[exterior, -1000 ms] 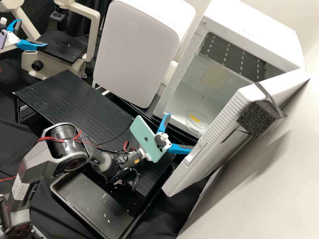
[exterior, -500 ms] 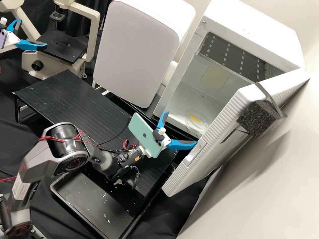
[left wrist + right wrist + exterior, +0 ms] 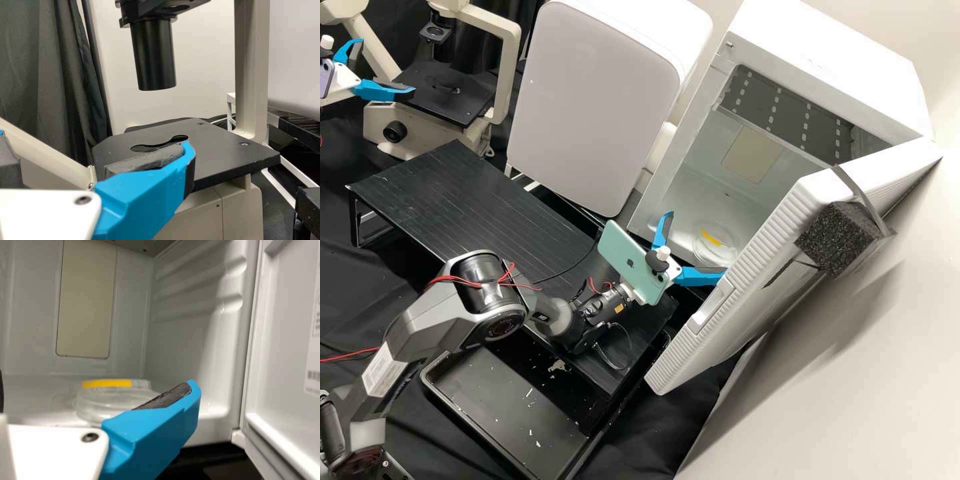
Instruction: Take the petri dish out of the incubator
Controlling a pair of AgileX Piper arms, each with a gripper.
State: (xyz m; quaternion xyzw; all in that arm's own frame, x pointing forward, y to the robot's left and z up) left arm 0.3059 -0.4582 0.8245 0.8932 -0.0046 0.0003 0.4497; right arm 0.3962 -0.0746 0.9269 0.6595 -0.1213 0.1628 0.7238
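Petri dish (image 3: pixel 717 251) lies before the right end effector (image 3: pixel 697 244), arm (image 3: pixel 488 293) outstretched, fingers (image 3: pixel 699 277) spread.

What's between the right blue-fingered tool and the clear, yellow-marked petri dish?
From the high view, only the white front sill of the open incubator lies between tool and dish.

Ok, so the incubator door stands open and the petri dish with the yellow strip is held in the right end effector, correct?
The petri dish isn't held: in the high view it rests inside the incubator, with the right end effector open outside it. The door does stand open, and the strip is yellow.
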